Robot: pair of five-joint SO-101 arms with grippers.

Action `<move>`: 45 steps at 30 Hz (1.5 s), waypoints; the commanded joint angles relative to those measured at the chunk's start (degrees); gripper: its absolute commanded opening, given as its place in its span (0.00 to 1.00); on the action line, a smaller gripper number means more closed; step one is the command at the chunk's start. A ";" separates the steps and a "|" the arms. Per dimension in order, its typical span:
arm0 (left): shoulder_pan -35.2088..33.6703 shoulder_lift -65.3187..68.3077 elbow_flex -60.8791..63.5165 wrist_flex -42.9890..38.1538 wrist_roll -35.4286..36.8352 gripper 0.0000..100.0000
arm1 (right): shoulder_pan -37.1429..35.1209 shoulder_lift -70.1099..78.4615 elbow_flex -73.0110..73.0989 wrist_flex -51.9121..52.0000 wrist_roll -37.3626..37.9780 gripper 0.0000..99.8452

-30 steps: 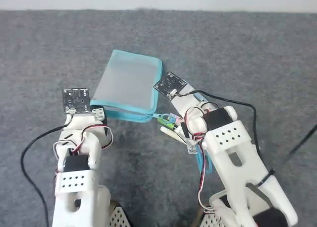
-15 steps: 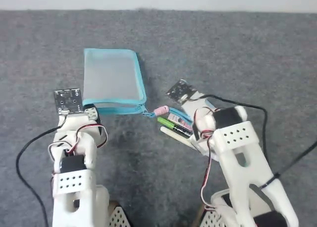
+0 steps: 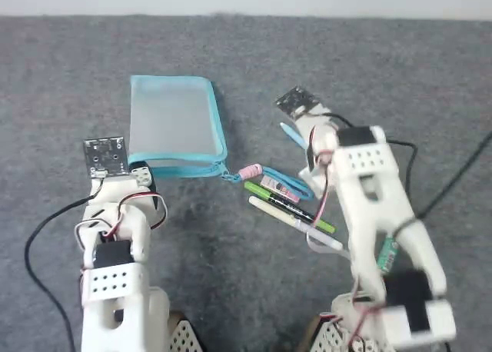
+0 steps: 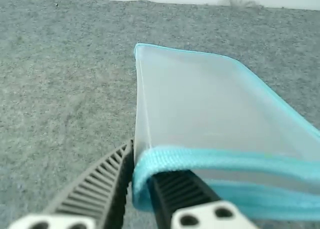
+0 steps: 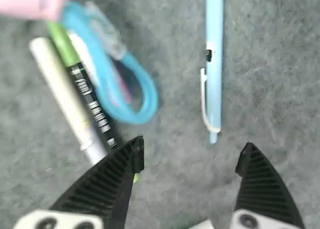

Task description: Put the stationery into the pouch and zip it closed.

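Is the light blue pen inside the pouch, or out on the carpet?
Out. The light blue pen lies on the grey carpet near the open right claw, apart from the pouch.

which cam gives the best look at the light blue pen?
Right wrist view: the light blue pen shows most of its length, clip included, past the open fingers. High view catches a short end beside the right arm. Left wrist view faces the pouch.

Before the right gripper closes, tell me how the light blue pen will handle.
The light blue pen looks slim, rigid and probably light, so it should lift without bending. Its round barrel may roll on the carpet, though its clip could stop it. Smooth plastic might slip in the open right gripper.
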 commanded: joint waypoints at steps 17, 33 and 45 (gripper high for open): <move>3.08 -0.53 -3.47 -1.93 0.62 0.01 | 5.93 26.59 -17.93 -6.46 7.03 0.09; 7.03 -0.18 -1.63 -2.11 0.62 0.01 | 8.13 13.67 -18.55 7.25 2.73 0.01; 9.14 -0.09 -0.92 -2.11 0.62 0.01 | 6.55 -14.55 -10.99 19.30 2.99 0.01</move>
